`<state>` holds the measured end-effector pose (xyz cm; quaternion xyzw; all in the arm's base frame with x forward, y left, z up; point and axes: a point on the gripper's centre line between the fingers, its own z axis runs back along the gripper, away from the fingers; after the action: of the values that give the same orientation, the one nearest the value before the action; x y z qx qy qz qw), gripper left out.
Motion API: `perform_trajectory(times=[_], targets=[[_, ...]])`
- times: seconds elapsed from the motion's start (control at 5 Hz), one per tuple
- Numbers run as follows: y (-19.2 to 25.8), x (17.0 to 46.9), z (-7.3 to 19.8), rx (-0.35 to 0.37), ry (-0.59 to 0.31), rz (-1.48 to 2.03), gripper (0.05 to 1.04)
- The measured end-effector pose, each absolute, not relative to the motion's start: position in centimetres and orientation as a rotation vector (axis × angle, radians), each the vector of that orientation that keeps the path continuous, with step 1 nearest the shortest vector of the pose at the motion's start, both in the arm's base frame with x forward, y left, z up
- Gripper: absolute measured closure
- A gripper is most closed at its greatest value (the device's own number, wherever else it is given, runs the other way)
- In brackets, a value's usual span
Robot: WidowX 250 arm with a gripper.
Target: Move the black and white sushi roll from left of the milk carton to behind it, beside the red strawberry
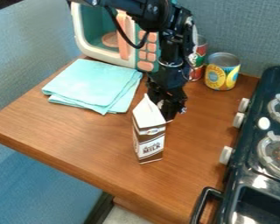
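One labelled carton (148, 136) stands near, perhaps touching, the jaws.

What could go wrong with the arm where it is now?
The milk carton stands tall and narrow right in front of the arm's lower end, so a small nudge might tip it over. The red can is close behind the arm, beside the yellow can; a backward swing could knock the red one into its neighbour.
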<state>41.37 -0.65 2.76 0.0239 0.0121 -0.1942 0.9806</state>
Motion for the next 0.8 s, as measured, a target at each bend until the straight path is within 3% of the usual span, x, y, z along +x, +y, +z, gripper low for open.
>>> perform_trajectory(times=[0.2, 0.4, 0.8], targets=[[-0.66, 41.72, 2.53, 0.048, 0.03, -0.386, 0.456], [-0.59, 41.39, 2.12, 0.044, 0.074, -0.389, 0.13], [-0.44, 41.38, 2.44, 0.046, 0.071, -0.406, 0.081]])
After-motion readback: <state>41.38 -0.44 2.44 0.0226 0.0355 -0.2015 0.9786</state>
